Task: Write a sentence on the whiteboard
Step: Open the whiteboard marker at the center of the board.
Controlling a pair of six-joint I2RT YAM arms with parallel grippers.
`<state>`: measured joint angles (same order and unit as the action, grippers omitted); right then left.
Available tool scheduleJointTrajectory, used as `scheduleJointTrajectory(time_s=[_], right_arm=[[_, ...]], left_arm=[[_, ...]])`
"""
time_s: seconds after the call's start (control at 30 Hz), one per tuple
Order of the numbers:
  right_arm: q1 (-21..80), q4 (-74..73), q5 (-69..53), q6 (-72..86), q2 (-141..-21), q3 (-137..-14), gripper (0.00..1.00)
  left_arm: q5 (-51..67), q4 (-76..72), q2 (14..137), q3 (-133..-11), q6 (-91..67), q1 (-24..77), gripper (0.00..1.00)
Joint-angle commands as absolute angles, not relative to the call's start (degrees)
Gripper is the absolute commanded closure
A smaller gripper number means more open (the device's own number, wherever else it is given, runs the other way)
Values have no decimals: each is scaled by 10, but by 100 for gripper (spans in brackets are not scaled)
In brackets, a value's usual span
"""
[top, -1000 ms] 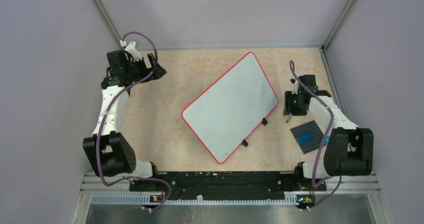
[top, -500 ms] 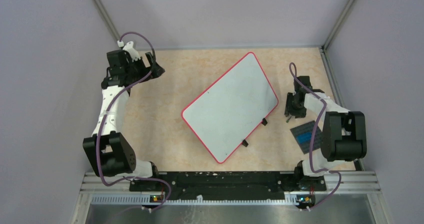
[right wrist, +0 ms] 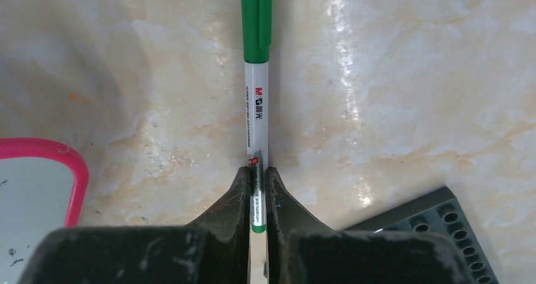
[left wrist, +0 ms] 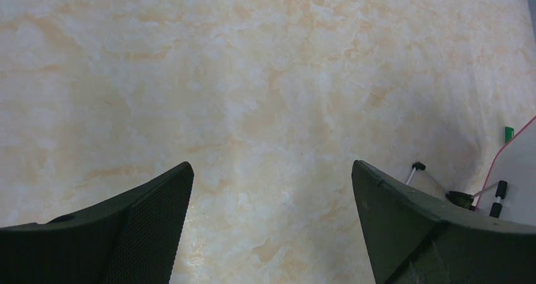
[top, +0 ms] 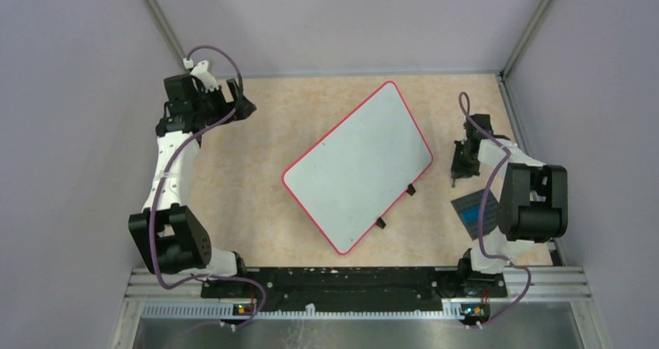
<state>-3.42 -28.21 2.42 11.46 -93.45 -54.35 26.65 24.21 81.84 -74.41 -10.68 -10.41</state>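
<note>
Near right, beside the studded plate point(top: 475, 209), the right claw point(right wrist: 256, 173) pinches a capped green marker point(right wrist: 256, 113) lying on the worktop point(top: 264, 131). Such a thin hold may let it swivel when lifted, and capped it writes nothing. The whiteboard point(top: 357, 166) lies mid-worktop. Far left, the left claw point(left wrist: 272, 165) hangs spread.

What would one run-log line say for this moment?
right tool: shut on green-capped marker | left tool: open, empty | whiteboard: no sentence visible | stage: marker grasp
</note>
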Motion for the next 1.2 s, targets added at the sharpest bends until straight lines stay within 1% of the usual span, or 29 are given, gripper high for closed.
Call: scheduleJointTrajectory(time_s=[0.0, 0.1, 0.2, 0.3, 0.37, 0.47, 0.63, 0.83, 1.0, 1.17], right_arm=[[-52, -285, -11, 56, -890, -585, 100], [-52, -301, -55, -23, -852, -621, 100], [-52, -358, -156, -129, -827, -686, 100], [-48, -424, -276, -207, -806, -748, 100], [-34, -478, -319, -257, -801, -793, 100], [16, -546, -329, -328, -785, -838, 100], [139, -583, -274, -403, -733, -859, 100], [240, -640, -261, -433, -725, -931, 100], [324, -661, -230, -428, -727, -953, 100], [361, -661, -200, -412, -732, -958, 100]], left_arm=[[301, 238, 820, -794, -61, -106, 1], [318, 266, 830, -833, -29, -106, 1], [376, 300, 842, -885, 10, -105, 1], [470, 325, 848, -934, 39, -105, 1], [525, 341, 852, -964, 41, -101, 1], [572, 382, 867, -1016, 38, -75, 1], [599, 455, 895, -1088, 54, 20, 1], [646, 434, 879, -1059, 65, 115, 1], [621, 424, 887, -1046, 52, 179, 2], [617, 450, 905, -1035, 59, 238, 11]])
